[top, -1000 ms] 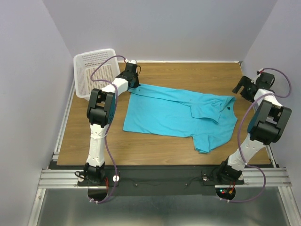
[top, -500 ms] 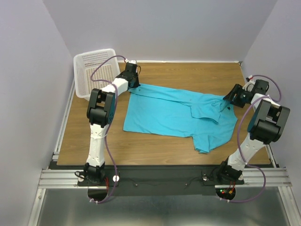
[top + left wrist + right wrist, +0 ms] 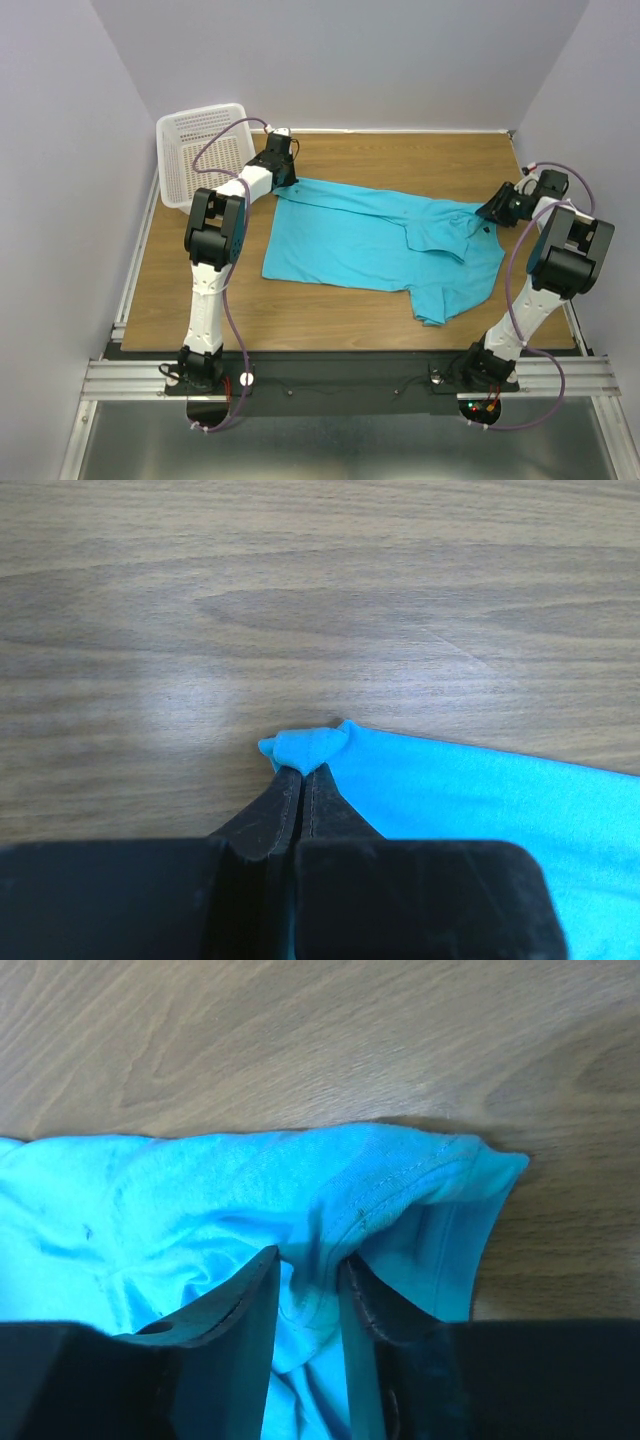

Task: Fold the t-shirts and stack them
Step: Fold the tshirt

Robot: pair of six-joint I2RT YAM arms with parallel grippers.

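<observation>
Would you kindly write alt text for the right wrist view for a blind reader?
The right claw straddles a bunched fold of the turquoise shirt, its black fingers apart with cloth between them. The shirt's stitched edge lies on the wooden table.

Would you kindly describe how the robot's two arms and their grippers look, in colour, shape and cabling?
The left arm and right arm each have white tubular links between bulky black joint housings, with a thin purple cable looping alongside. The left gripper and right gripper carry two matte black fingers that taper from a blocky black body.
</observation>
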